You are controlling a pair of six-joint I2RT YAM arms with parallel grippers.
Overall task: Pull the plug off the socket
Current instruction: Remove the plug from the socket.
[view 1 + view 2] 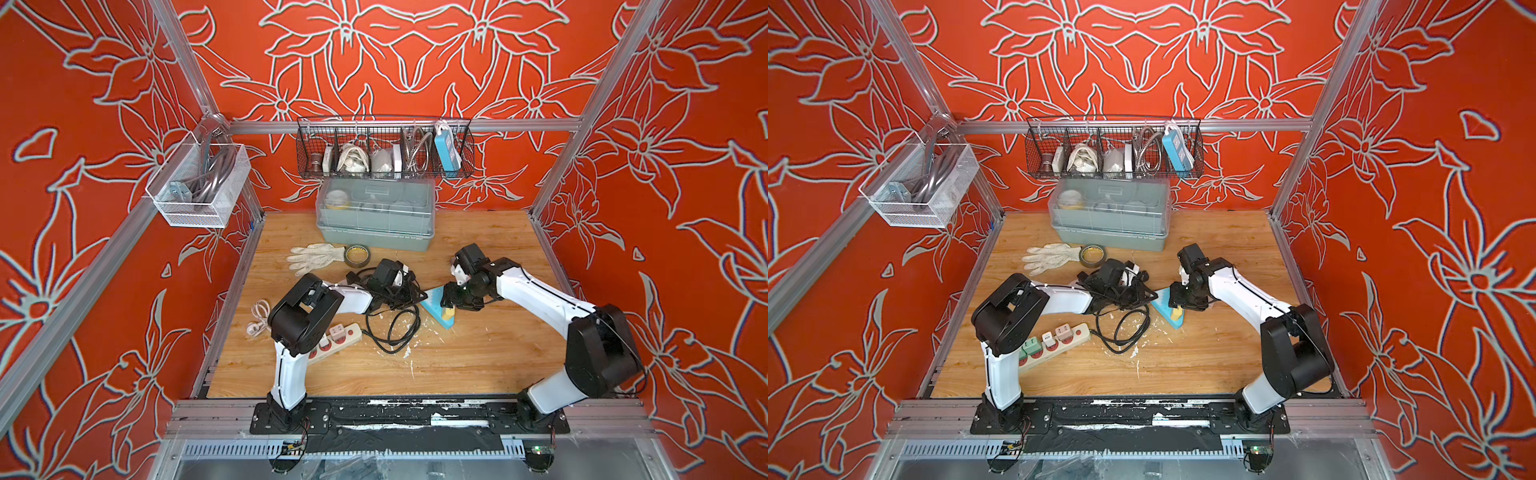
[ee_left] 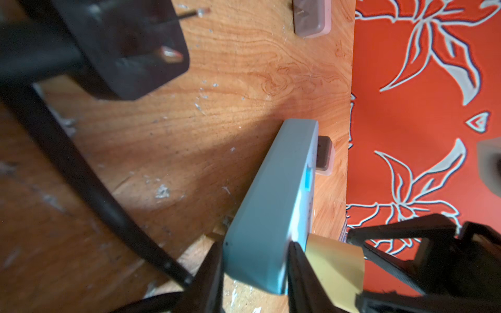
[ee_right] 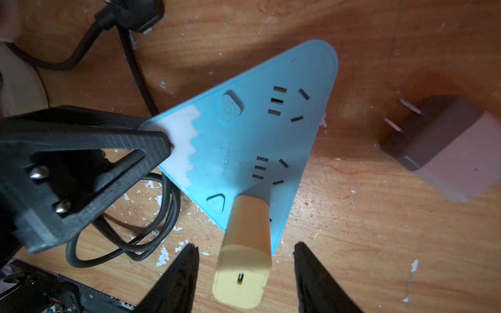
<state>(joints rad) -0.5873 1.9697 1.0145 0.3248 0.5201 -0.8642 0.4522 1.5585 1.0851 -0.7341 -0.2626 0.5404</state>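
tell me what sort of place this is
Probably a robot test booth: silver aluminium frame rails, red floral-print wall panels, two white-and-black robot arms bolted along the front.

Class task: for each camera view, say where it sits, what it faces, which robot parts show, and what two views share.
Top views: high in front, looking down on the table; left arm and right arm show.
Left wrist: on the left arm, facing along its fingers, clamping the blue socket.
Right wrist: on the right arm, looking down past its parted fingers at the yellow plug.
Shared: both wrist views show socket and plug.
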